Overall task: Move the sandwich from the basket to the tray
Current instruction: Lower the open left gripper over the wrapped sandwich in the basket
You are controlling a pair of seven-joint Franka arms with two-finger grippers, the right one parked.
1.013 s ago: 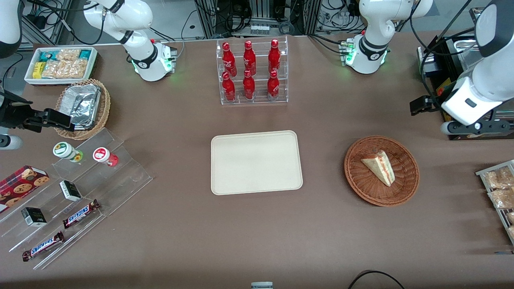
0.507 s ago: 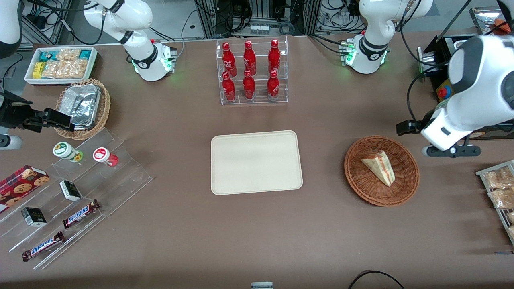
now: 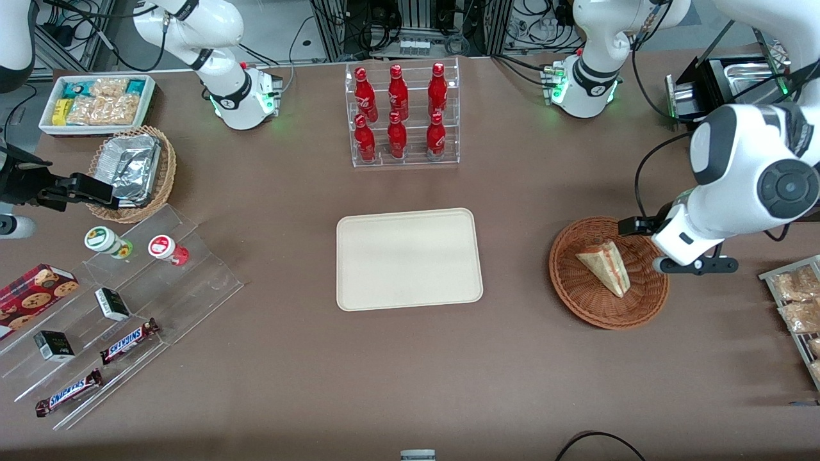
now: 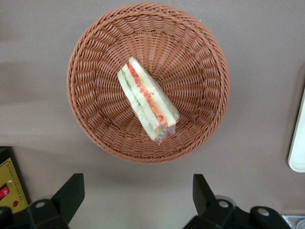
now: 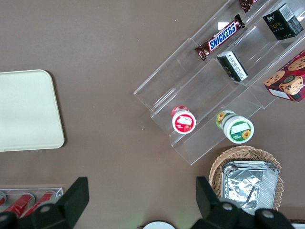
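Note:
The sandwich (image 3: pixel 605 266) is a pale bread wedge with red and green filling and lies in the round reddish-brown basket (image 3: pixel 576 301). In the left wrist view the sandwich (image 4: pixel 147 100) lies near the middle of the basket (image 4: pixel 200 57). My left gripper (image 3: pixel 680 248) hangs above the basket's edge on the working arm's side, clear of the sandwich. Its fingers (image 4: pixel 71 193) stand wide apart and hold nothing; the gripper (image 4: pixel 138 193) is open. The cream-beige tray (image 3: pixel 409 259) lies bare at the table's middle, beside the basket, and its edge shows in the left wrist view (image 4: pixel 298 143).
A clear rack of red bottles (image 3: pixel 402 115) stands farther from the camera than the tray. Snack packets on a rack (image 3: pixel 797 307) lie at the working arm's end. A tan basket with foil (image 3: pixel 131 169), a white snack bin (image 3: pixel 96 102) and acrylic steps (image 3: pixel 128 301) lie toward the parked arm's end.
My left arm has swung in from the working arm's end of the table and down, and its gripper now hangs over the basket's edge. The sandwich, basket and tray have not moved.

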